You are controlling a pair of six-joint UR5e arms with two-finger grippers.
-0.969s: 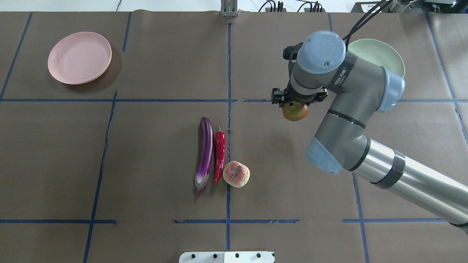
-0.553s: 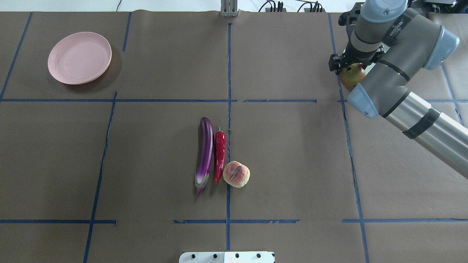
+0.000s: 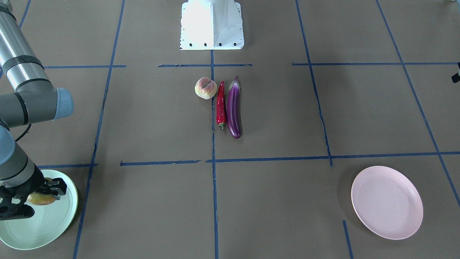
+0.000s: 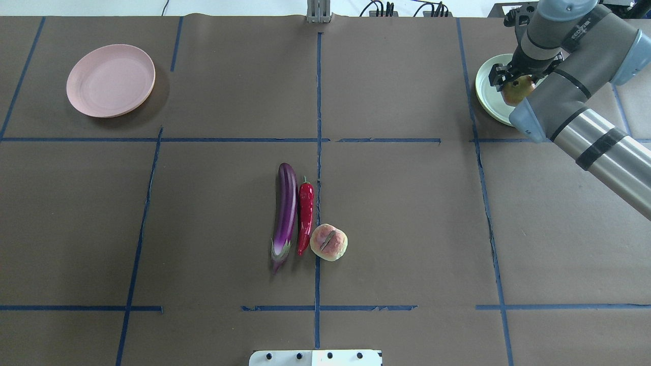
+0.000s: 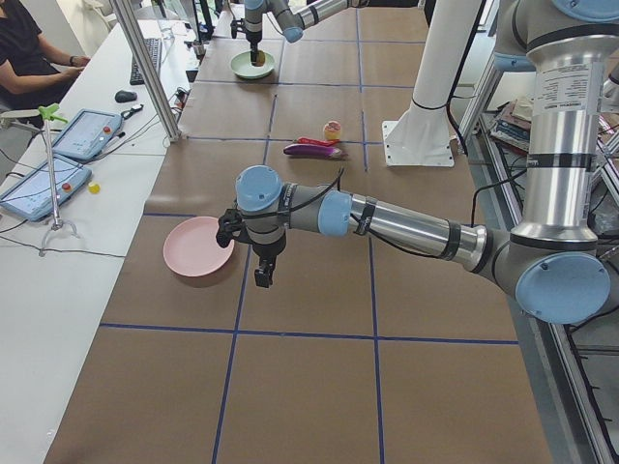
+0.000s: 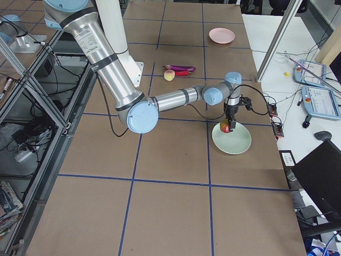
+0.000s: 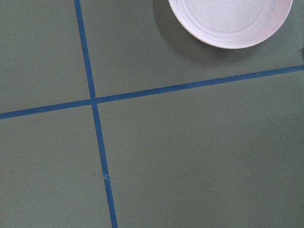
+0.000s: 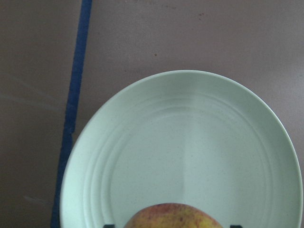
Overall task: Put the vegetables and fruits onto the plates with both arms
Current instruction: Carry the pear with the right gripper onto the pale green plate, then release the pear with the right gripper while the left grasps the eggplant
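My right gripper (image 4: pixel 514 81) is shut on the yellow-green, red-blushed pomegranate (image 4: pixel 518 90) and holds it just over the mint green plate (image 4: pixel 483 96) at the far right. The right wrist view shows the pomegranate (image 8: pixel 173 217) above the plate (image 8: pixel 190 142). The purple eggplant (image 4: pixel 285 213), the red chili (image 4: pixel 305 216) and the peach (image 4: pixel 329 242) lie side by side at the table's middle. The pink plate (image 4: pixel 111 80) is bare at the far left. My left gripper (image 5: pixel 263 275) hangs near the pink plate (image 5: pixel 198 246); it is open.
The white base block (image 4: pixel 315 357) stands at the near edge. Blue tape lines cross the brown table cover. A metal post (image 4: pixel 319 12) and cables stand at the far edge. An operator and tablets (image 5: pixel 68 155) are at a side desk.
My right arm has carried the pomegranate from near the table's middle to the far right, over the mint green plate. The eggplant, chili and peach have not moved.
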